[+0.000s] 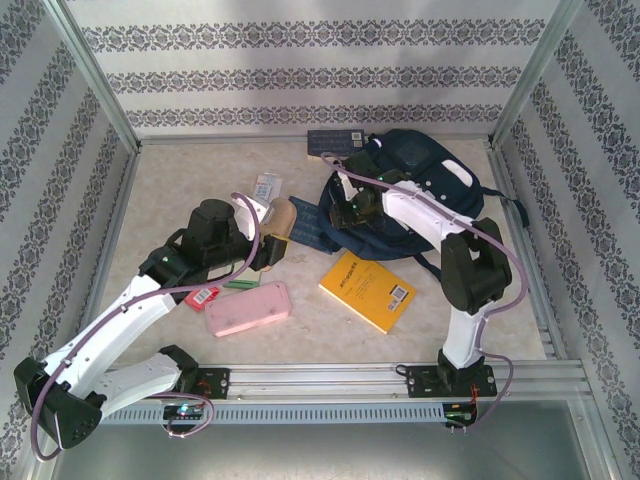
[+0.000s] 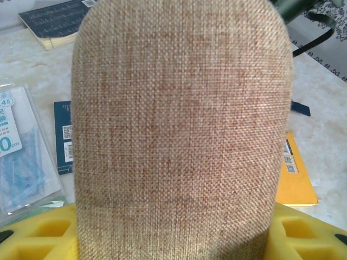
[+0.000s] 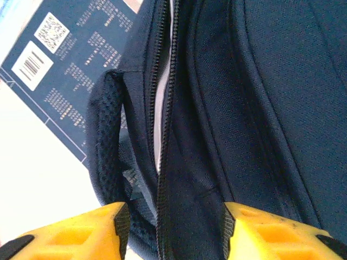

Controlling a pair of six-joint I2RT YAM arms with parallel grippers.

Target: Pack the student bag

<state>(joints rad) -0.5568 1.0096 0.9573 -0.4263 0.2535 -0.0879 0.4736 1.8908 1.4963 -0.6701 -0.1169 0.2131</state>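
Note:
The student bag [image 1: 430,172] is a navy backpack lying at the back right of the table. In the right wrist view its zipper [image 3: 168,108] stands partly open along the bag [image 3: 260,108]. My right gripper [image 1: 351,212] [image 3: 173,230] is open at the bag's left edge. Its yellow fingers straddle the zipper edge and a mesh strap [image 3: 105,141]. My left gripper [image 1: 270,238] [image 2: 173,235] is shut on a tan woven pouch [image 1: 282,218] [image 2: 181,124], held up just left of the bag.
A yellow book [image 1: 367,290] [image 2: 295,181] and a pink case [image 1: 248,308] lie near the front. A dark blue book [image 1: 333,141] [image 2: 51,24] lies at the back. Another blue book [image 1: 305,228] [image 3: 70,65] lies beside the bag. A plastic packet [image 1: 266,187] [image 2: 19,157] lies left of centre.

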